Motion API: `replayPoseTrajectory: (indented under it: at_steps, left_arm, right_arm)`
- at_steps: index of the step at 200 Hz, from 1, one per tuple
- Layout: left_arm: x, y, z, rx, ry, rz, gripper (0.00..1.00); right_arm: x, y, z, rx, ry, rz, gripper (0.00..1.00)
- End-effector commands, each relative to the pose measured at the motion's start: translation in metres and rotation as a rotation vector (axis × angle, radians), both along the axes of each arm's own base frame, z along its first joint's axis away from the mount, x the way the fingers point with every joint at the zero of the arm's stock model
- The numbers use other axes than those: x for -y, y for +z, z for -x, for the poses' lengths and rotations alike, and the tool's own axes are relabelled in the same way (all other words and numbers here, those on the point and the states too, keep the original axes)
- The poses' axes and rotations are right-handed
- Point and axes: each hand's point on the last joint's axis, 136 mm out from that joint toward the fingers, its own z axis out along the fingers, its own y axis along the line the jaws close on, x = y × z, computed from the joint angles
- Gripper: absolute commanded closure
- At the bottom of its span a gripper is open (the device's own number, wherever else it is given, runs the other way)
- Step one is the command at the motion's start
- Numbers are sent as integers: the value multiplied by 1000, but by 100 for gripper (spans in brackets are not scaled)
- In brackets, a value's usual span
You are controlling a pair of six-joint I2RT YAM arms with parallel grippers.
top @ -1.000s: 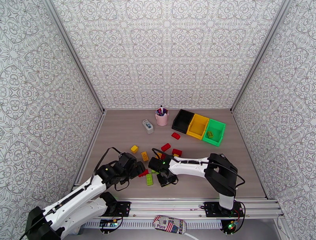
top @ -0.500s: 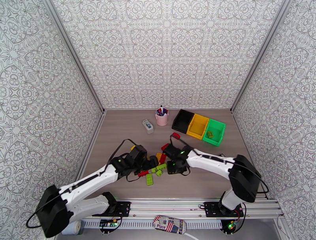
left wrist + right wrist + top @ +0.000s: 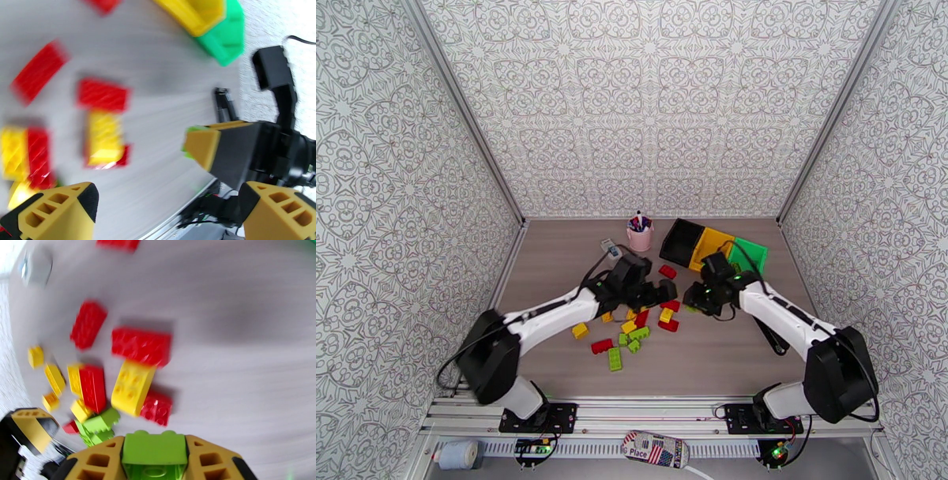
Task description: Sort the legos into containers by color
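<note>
Several loose bricks, red, yellow and green: heaped on the table at lower centre of the overhead frame, nearest the arm bases; not yet sorted.

One green brick: clamped from both sides by the right gripper, jaws drawn in to the brick's width. It is held just right of the heap, studs sideways; its long axis is too blurred to read.

Left gripper: jaws spread wide with nothing between them, over the heap's far edge, just left of the right gripper.

Three joined bins, black, yellow and green: far side, right of centre. The green bin, rightmost, lies up and to the right of the held brick, near it. The right arm is the nearer one. Judged next move: travel up-right, then release over the green bin.
</note>
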Motion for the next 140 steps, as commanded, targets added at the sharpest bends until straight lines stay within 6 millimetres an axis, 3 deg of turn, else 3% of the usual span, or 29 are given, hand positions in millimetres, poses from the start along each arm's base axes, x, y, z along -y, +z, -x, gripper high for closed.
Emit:
replayPoseTrajectory:
  at_steps: [1,35,76,89,98,102,140]
  left_arm:
    - [41,26,-1,46,-141,68,1]
    - [85,40,-17,67,-217,80,1]
    - [122,59,-36,92,-259,109,1]
    - [128,59,-42,89,-255,114,1]
    - [133,79,-48,119,-252,147,1]
    - [136,69,-51,104,-251,139,1]
    - [140,72,-66,99,-222,155,1]
  right_arm:
    - [28,17,-11,25,-60,-37,74]
    - [93,32,-34,47,-209,-22,74]
    - [151,39,-65,53,-303,18,75]
    - [166,39,-76,51,-333,23,75]
    - [175,38,-83,49,-352,23,75]
    - [178,38,-86,48,-357,25,75]
    - [199,35,-114,32,-385,33,68]
